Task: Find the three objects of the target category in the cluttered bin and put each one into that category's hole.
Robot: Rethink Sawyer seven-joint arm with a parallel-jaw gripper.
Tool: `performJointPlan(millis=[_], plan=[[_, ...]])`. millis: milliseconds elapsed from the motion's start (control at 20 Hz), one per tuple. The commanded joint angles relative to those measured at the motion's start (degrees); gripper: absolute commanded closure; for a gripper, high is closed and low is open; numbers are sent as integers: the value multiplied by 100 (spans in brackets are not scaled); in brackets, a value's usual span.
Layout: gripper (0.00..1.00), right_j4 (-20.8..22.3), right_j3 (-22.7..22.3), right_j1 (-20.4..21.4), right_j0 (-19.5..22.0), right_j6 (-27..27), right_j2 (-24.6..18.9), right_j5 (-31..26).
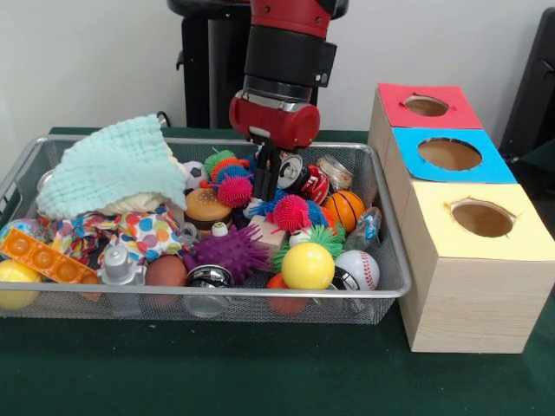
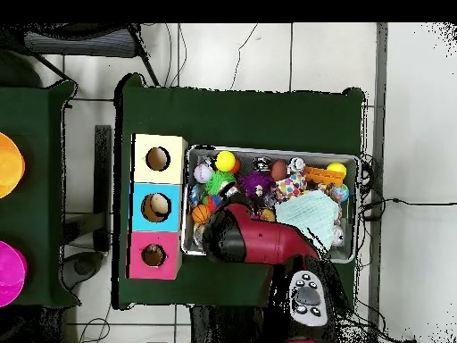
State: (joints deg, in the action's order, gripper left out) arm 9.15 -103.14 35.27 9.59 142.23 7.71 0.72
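The green-covered bench [image 1: 260,373] carries a wire mesh bin [image 1: 395,286] heaped with toys, and just beside it a row of three wooden boxes: the red-topped hole [image 1: 426,106] farthest from the camera, the blue-topped hole [image 1: 449,154] in the middle, the yellow-topped hole [image 1: 482,218] nearest. Nothing marks which category is wanted, so the target has to be read from what the arm goes for.

The red and black arm [image 1: 286,69] hangs over the back middle of the bin, and its gripper [image 1: 265,178] dips among the clutter beside a magenta spiky ball [image 1: 235,191] and a red soda can [image 1: 305,178]. The fingers are dark and narrow against dark gaps, and they are closed, but I cannot tell whether they hold anything.

If spiky balls are the category, candidates lie close: the magenta one, a pink-and-blue spiky ball [image 1: 291,211] just in front of the can, and a purple spiky ball [image 1: 231,251] nearer the front. A basketball [image 1: 345,208], a yellow ball [image 1: 308,265] and a baseball [image 1: 357,269] sit to the right; a mint cloth [image 1: 113,165] covers the left end and may hide more.

To do this step well, the descent should be straight down over one soft ball, clear of the can, with a firm squeeze since the spikes give. The lift should clear the bin's rim before crossing to the boxes.
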Motion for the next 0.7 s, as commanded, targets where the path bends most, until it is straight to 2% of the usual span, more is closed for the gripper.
performJointPlan(millis=[50, 300, 550, 600, 700], plan=[[100, 287, 1034, -72, -286, -404, 717, -1031], [100, 466, 1204, -233, -14, -778, 600, -2053], [100, 783, 1171, -193, 297, -970, 346, -2392], [0, 844, 1145, -175, 383, -1017, 268, -2469], [0, 925, 1110, -163, 570, -1147, 102, -2625]])
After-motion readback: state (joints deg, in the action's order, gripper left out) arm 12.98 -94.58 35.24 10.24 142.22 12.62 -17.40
